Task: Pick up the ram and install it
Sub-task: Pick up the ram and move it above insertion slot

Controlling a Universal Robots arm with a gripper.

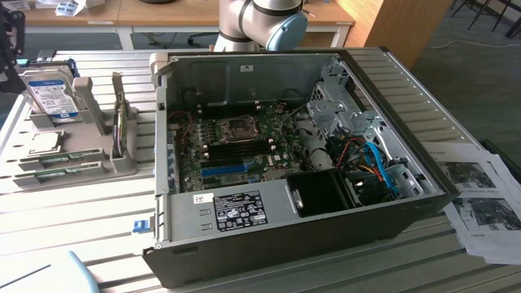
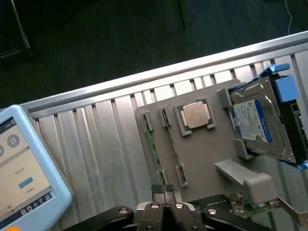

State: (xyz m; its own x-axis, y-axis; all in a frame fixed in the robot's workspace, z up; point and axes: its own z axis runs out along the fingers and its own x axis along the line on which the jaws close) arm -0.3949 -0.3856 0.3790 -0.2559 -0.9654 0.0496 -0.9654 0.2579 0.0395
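Now, closed pincer (image 2: 162, 190) near ram (image 2: 153, 147) end

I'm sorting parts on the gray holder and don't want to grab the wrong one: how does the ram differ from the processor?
Shape: the ram is a long, narrow stick; the processor is a small square.
Colour: the ram is green; the processor is silvery.
Place: the processor sits between the ram and the hard drive.
Both rest on the gray holder.
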